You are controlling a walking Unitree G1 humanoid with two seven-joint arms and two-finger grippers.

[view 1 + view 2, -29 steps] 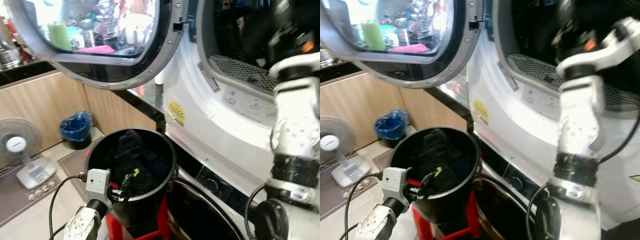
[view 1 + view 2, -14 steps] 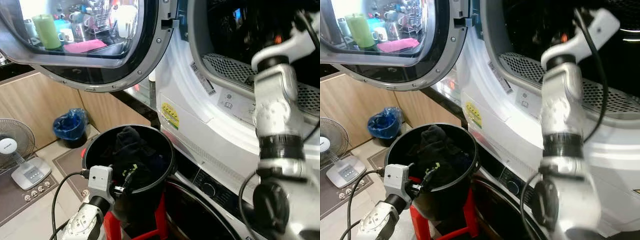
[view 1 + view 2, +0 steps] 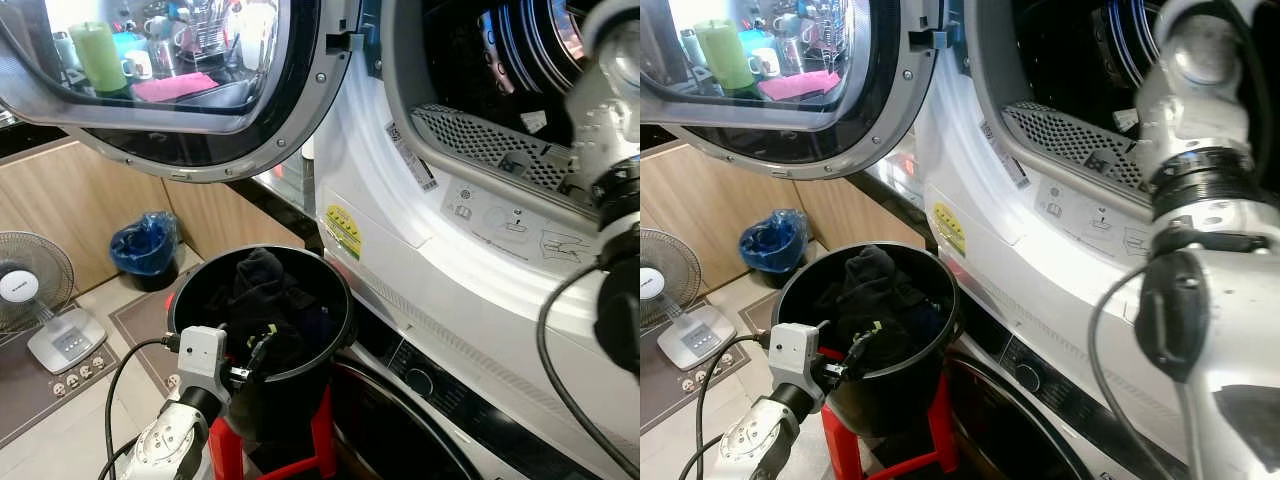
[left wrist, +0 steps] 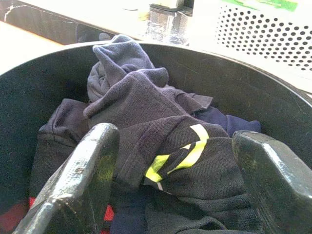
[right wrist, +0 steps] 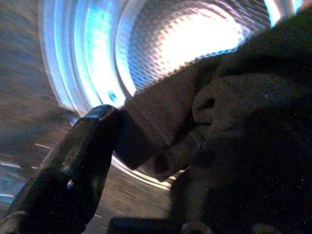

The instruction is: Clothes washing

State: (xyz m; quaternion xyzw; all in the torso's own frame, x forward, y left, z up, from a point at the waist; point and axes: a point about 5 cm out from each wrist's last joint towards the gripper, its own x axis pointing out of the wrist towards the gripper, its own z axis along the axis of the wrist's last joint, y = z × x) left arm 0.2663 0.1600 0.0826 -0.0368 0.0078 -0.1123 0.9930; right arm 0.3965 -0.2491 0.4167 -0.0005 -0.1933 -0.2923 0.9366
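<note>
A black bucket (image 3: 337,292) on a red stool (image 3: 322,440) holds dark clothes (image 3: 262,295). My left gripper (image 4: 178,141) is open at the bucket's near rim, its fingers (image 4: 92,161) spread over a navy garment with a yellow mark (image 4: 187,155). The upper machine's round door (image 3: 200,110) is swung open to the left. My right arm (image 3: 1200,130) reaches up into the drum opening (image 3: 500,60). Inside the shiny drum (image 5: 185,39), my right gripper (image 5: 161,161) is shut on a dark garment (image 5: 243,122), which covers one finger.
A second machine with a dark round door (image 3: 400,430) sits under the upper one, just right of the stool. On the floor at the left are a small fan (image 3: 30,290), a blue-lined bin (image 3: 145,250) and a brown mat. Wooden cabinets run behind them.
My right arm has swung to the right and gone deeper into the drum. The left gripper stays at the bucket rim. The head camera has shifted slightly.
</note>
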